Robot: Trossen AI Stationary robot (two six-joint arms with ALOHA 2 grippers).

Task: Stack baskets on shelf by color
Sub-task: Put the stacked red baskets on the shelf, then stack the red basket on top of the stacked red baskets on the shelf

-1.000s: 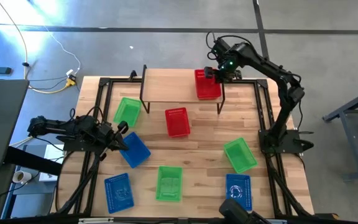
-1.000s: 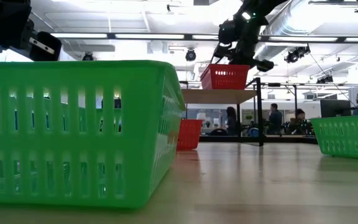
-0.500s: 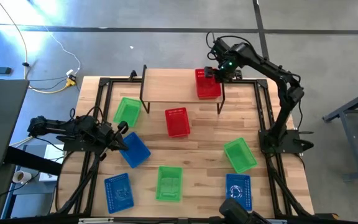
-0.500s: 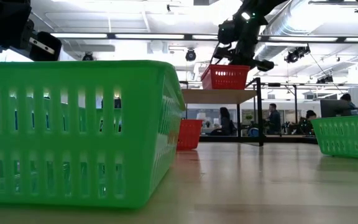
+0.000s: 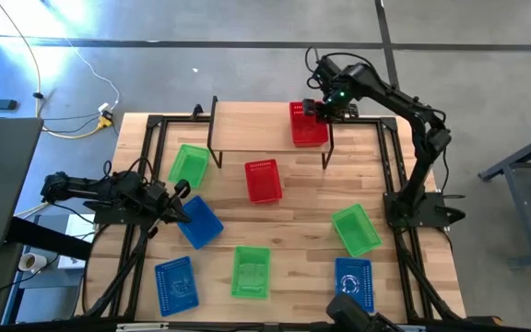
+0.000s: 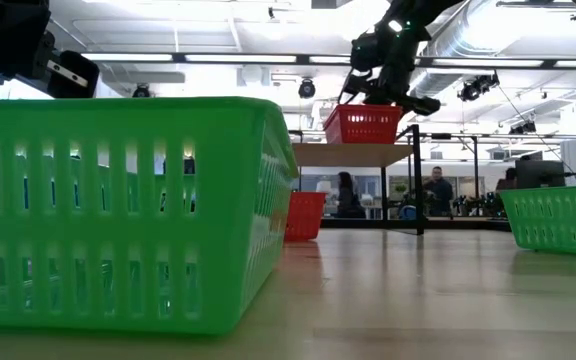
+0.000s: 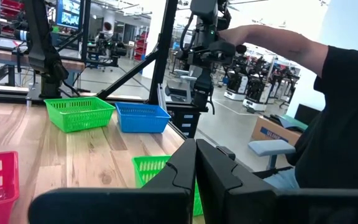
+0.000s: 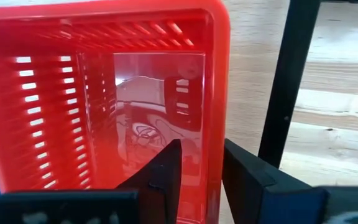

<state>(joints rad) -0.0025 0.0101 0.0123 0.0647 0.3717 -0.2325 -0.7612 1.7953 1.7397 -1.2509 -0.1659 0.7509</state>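
Observation:
A red basket (image 5: 308, 124) stands on the right end of the shelf (image 5: 256, 127); the low view shows the basket (image 6: 364, 123) on the plank. My right gripper (image 8: 202, 149) points steeply down at the basket's far right corner, open, one finger inside the basket and one outside its right wall. A second red basket (image 5: 263, 180) sits on the table in front of the shelf. Green baskets (image 5: 189, 165) and blue baskets (image 5: 198, 221) lie scattered over the table. My left gripper (image 7: 196, 168) is shut and holds nothing at the table's left edge. My right gripper straddles the red basket's right long wall (image 8: 215, 124) near its far end, coming from above, one finger inside and one outside. Whether either finger touches the wall, I cannot tell. The basket rests flat on the shelf.
The shelf's black leg (image 8: 284, 93) stands close beside my right gripper's outer finger. Further baskets lie toward the near edge: green (image 5: 251, 271), green (image 5: 356, 229), blue (image 5: 175, 283), blue (image 5: 354, 282). A person's arm (image 7: 278, 43) shows beyond the table.

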